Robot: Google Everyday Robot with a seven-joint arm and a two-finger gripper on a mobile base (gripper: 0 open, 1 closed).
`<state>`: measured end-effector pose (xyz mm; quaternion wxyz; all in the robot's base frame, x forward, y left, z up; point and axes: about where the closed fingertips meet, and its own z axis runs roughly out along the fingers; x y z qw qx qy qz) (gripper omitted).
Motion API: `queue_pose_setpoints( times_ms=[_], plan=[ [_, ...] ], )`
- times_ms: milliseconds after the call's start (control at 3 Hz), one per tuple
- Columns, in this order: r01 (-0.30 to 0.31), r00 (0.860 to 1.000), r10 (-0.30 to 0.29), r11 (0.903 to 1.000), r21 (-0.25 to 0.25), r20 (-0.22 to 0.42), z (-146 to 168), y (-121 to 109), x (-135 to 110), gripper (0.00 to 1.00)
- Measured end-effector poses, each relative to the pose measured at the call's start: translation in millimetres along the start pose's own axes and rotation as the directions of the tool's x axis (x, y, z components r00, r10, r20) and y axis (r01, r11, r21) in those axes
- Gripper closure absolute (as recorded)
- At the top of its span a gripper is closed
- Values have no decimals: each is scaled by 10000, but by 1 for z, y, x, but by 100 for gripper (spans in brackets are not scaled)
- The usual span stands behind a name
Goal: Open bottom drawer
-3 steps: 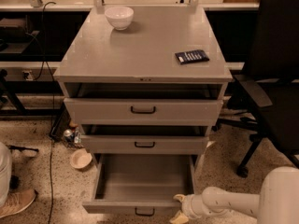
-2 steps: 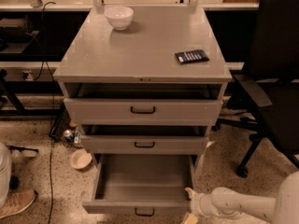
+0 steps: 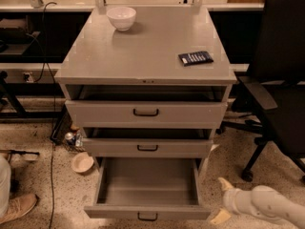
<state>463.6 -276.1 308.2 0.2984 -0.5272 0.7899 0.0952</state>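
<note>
Three grey drawer fronts stack up in a grey metal cabinet (image 3: 143, 51). The bottom drawer (image 3: 147, 182), a shallow tray with a plain grey inside and a small dark loop handle (image 3: 147, 217), stands pulled well out toward the near edge of the scene. The robot's two-finger gripper (image 3: 221, 200), tan-tipped on a white arm (image 3: 262, 205), sits low at the near right, just beside the drawer's right front corner but apart from it. Its fingers are spread and hold nothing. Above, the middle drawer (image 3: 147, 148) and the taller top drawer (image 3: 146, 112) project only a little. By the look of it the pull is done. The likely next move is to draw the arm off to the right, keeping wide of the black office chair (image 3: 281, 80) and not nudging the drawer front.
</note>
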Motion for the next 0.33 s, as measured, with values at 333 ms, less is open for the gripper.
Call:
queue_pose_setpoints(
  times_ms=[333],
  plan=[
    [-88, 10000, 88, 9999, 127, -20, -14, -4, 6, 0]
  ],
)
